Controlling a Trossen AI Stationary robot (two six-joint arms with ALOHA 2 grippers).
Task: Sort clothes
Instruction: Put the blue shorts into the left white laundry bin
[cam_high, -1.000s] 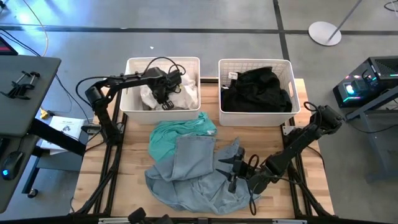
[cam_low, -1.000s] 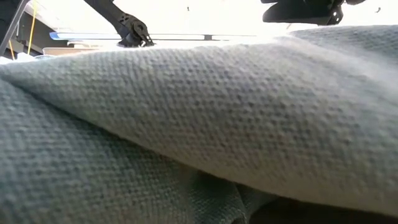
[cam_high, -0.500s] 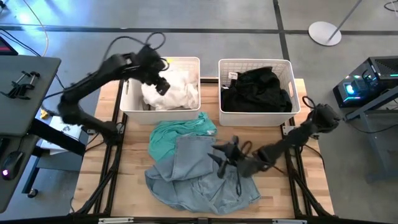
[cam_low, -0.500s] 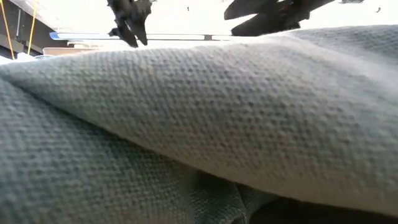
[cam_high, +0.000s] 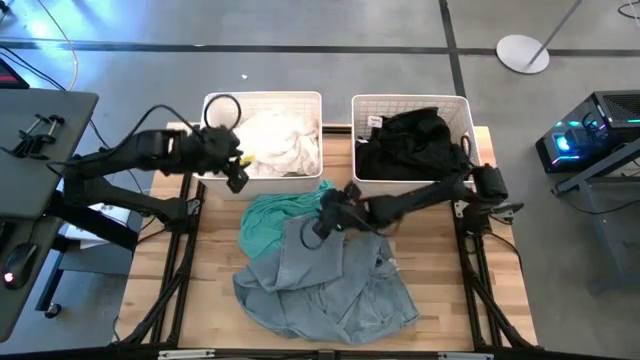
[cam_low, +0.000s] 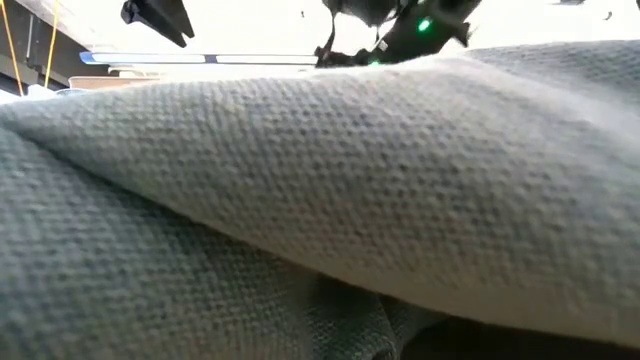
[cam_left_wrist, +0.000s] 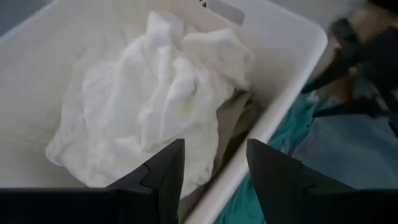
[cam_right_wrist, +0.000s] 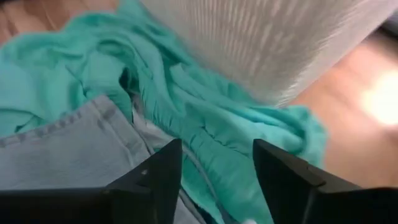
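1. Two white baskets are sitting side by side at the 12 o'clock edge of the worktop (cam_high: 500, 290): the left basket (cam_high: 212, 105) is holding one white garment (cam_high: 282, 140) with a tan piece just showing under it, and the right basket (cam_high: 460, 105) is holding one black heap (cam_high: 415, 145).
2. Two garments are lying loose on the worktop: one teal garment (cam_high: 270, 220) just at 6 o'clock of the left basket, and one blue-grey denim piece (cam_high: 320, 290) overlapping its 5 o'clock side, its long axis running roughly from 9 to 3 o'clock.
3. The left claw (cam_high: 235, 170) is hanging at the left basket's 7 o'clock corner, fingers apart and holding nothing.
4. The right claw (cam_high: 325, 215) is reaching in from 3 o'clock over the seam where teal meets denim, fingers apart, nothing clamped.
5. From worktop height, denim is filling nearly everything.
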